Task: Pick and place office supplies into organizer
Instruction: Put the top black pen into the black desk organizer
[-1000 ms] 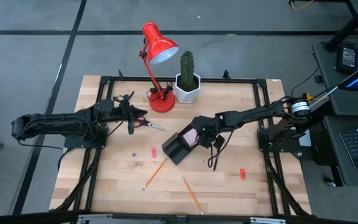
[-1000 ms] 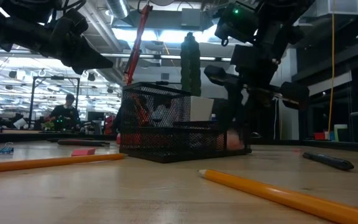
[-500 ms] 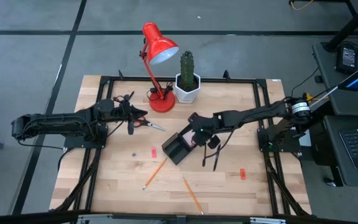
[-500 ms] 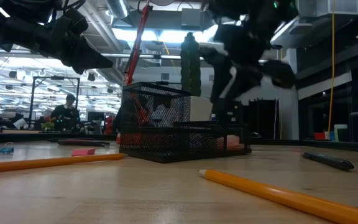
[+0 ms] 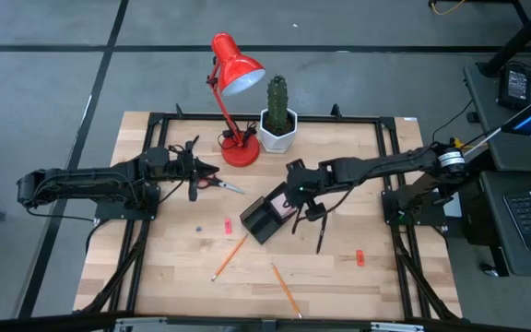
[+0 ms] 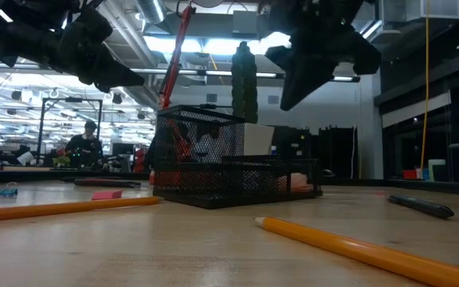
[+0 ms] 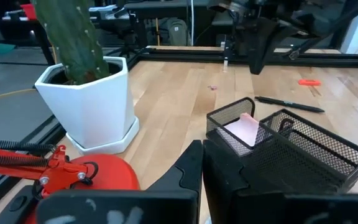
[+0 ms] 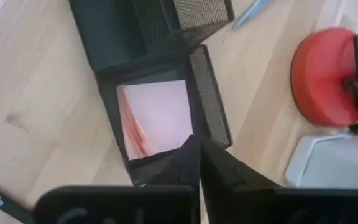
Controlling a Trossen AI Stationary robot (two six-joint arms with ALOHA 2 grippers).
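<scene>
Pink pad (image 8: 157, 112) in organizer (image 8: 207, 99) below right hand (image 8: 196, 163)

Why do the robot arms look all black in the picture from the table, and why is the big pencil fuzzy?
Low view: bright ceiling lights behind turn the right gripper and the mesh organizer into dark silhouettes. The near orange pencil lies very close to the camera, so it looks soft. High view: even light, faint shadows.

A pale wooden table (image 5: 173, 267) in a black frame carries everything. At the back stand a red lamp (image 5: 239, 150) and a white cactus pot (image 5: 277, 131). Scissors (image 5: 218, 183) lie near the lamp. The black mesh organizer (image 5: 262, 219) sits mid-table, a pen (image 5: 320, 238) beside it. In front lie two pencils (image 5: 230, 256) (image 5: 285, 289), a pink piece (image 5: 228, 225), a red piece (image 5: 360, 258) and a tiny bluish speck (image 5: 197, 225), perhaps a clip.
</scene>
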